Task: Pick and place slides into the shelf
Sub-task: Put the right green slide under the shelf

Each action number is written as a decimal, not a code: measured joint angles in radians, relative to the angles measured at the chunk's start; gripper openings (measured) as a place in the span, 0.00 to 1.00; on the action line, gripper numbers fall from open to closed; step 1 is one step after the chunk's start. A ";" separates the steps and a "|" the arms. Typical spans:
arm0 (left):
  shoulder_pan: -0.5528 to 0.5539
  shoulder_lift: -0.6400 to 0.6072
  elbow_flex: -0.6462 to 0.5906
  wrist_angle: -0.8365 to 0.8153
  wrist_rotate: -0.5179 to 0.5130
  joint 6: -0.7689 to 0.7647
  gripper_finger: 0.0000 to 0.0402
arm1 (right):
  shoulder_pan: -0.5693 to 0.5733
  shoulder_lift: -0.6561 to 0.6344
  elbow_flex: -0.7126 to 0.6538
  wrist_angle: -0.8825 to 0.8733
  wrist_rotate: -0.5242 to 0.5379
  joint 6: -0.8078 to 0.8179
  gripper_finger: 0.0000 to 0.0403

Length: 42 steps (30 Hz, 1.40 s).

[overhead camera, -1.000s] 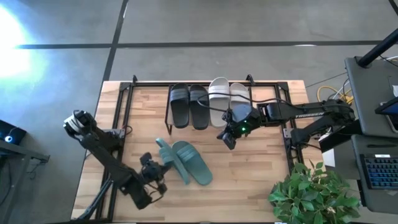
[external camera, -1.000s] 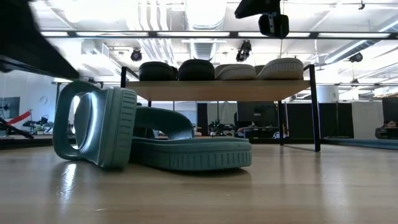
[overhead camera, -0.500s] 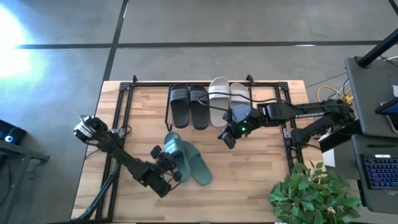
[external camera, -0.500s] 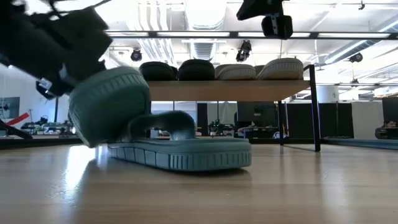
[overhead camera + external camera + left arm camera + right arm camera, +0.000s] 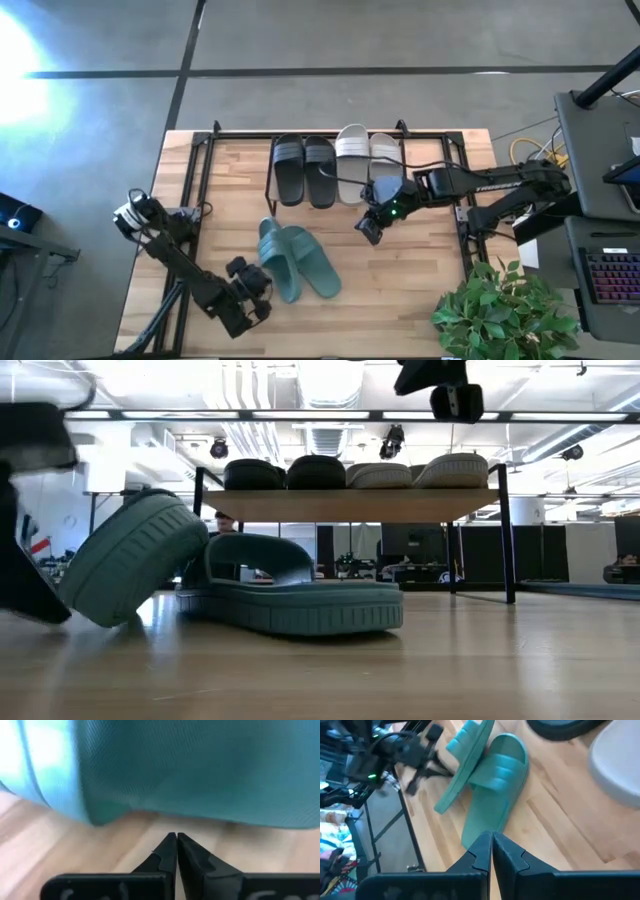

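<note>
1. left end effector (image 5: 258, 290) closed, empty; tilted teal slide (image 5: 274, 262) just ahead leans on its mate (image 5: 312, 260); a nudge could topple it.
2. right end effector (image 5: 368, 231) closed, empty, beside the shelf (image 5: 420, 141), may clip the white pair (image 5: 362, 160).

Six slides in all: two black slides (image 5: 303, 170), two white slides (image 5: 367, 160), two teal slides (image 5: 297, 262). One shelf (image 5: 272, 180), one potted plant (image 5: 500, 305), two arms.
</note>
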State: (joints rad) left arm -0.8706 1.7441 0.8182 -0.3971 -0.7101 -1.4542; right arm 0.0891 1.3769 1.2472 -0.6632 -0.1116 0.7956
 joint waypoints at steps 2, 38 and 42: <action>-0.017 0.011 0.001 -0.004 -0.013 -0.045 0.00 | 0.024 0.000 0.000 -0.011 0.000 0.019 0.02; -0.131 -0.202 0.016 -0.016 0.102 0.022 0.45 | 0.199 0.835 0.456 0.067 0.739 -0.688 0.53; -0.140 -0.202 0.014 -0.016 0.102 0.022 0.45 | 0.198 0.833 0.478 0.065 0.745 -0.690 0.53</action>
State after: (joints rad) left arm -1.0105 1.5417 0.8318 -0.4129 -0.6079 -1.4324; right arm 0.2874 2.2096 1.7249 -0.5978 0.6333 0.1055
